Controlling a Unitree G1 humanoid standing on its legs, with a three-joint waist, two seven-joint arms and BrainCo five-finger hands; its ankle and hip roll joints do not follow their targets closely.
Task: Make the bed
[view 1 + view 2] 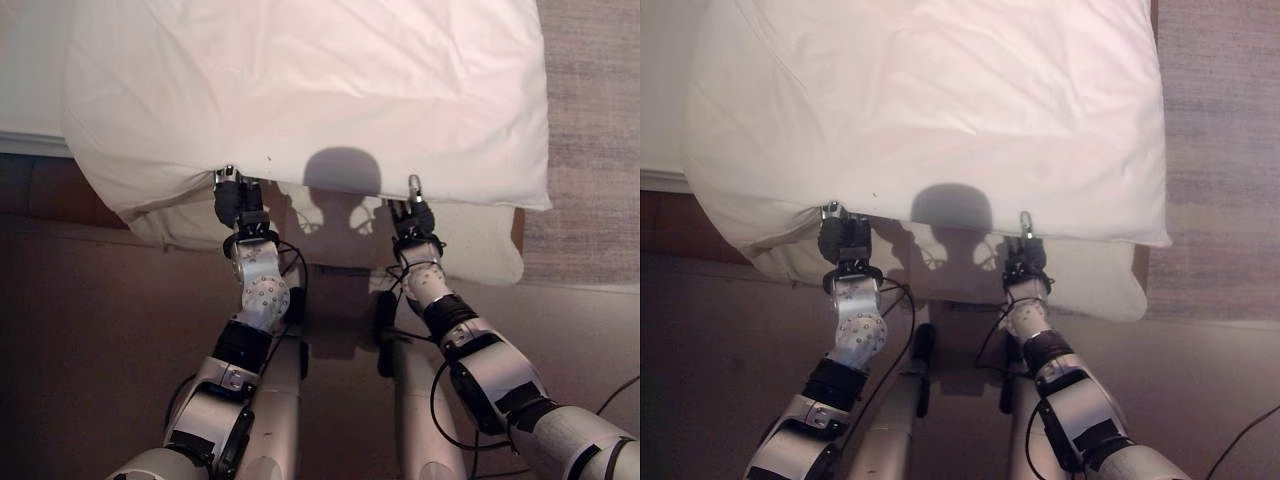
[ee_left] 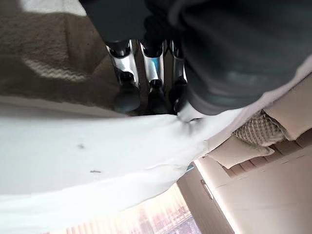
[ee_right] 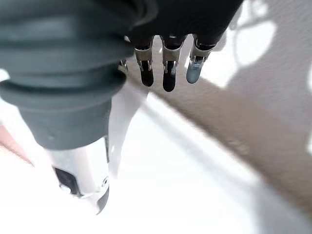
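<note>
A white duvet (image 1: 300,90) lies spread over the bed, and its near edge hangs just in front of me. My left hand (image 1: 232,195) is at that edge on the left, fingers (image 2: 146,73) curled down onto the white cloth (image 2: 97,161) and pinching it. My right hand (image 1: 413,212) is at the same edge further right. Its fingers (image 3: 168,73) are open, and a fold of the duvet (image 3: 122,112) runs up into the hand. Under the lifted edge the lower bedding (image 1: 480,250) shows. My left hand sits higher than my right.
A grey carpet (image 1: 590,120) runs along the bed's right side. At the left, a flat white sheet (image 1: 30,70) lies over a dark bed frame (image 1: 50,190). The floor at the foot of the bed is dim brown (image 1: 90,340).
</note>
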